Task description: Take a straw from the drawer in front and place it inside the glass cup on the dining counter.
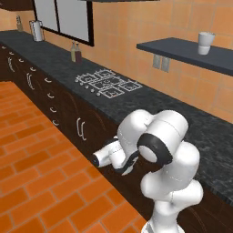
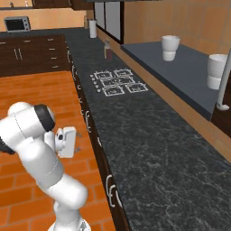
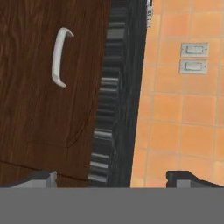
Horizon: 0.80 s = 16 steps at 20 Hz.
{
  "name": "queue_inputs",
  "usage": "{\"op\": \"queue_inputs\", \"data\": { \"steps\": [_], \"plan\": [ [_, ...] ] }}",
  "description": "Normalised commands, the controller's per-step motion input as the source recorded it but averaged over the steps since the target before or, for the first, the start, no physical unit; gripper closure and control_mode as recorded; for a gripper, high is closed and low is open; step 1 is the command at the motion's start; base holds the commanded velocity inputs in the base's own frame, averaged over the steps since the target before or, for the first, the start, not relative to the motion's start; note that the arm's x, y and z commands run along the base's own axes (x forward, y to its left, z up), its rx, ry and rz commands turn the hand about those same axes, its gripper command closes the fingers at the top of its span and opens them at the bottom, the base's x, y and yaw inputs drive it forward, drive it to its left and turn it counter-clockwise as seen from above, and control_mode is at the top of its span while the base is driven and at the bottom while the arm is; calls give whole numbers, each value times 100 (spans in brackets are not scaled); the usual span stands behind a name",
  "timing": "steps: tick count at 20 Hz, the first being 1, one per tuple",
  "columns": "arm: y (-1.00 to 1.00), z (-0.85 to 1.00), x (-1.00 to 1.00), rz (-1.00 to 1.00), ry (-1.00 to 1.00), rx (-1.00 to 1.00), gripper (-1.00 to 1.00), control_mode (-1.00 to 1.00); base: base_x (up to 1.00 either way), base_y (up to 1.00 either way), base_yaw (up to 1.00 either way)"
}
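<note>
The open gripper, fingertips cut off at the frame's bottom, faces a closed dark-wood drawer with its curved silver handle; contents hidden

Both base cameras sit behind the arm, high up, and look forward and down along the same black bench. They share its hob, the left from the floor side. The hand camera faces a dark wood front, close, its curved handle just ahead of the hand.
</note>
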Motion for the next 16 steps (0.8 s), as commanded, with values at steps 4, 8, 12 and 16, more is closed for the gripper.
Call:
{"op": "queue_inputs", "data": {
  "steps": [4,8,12,16],
  "plan": [
    [-31,-38,51,0,-3,0,-100,-100,0,0,0],
    [-11,-31,51,0,-5,-1,-100,-100,0,0,0],
    [-6,-28,50,0,-5,-2,-100,-100,0,0,0],
    [-19,-22,64,-1,0,-2,-100,-100,0,0,0]
  ]
}}
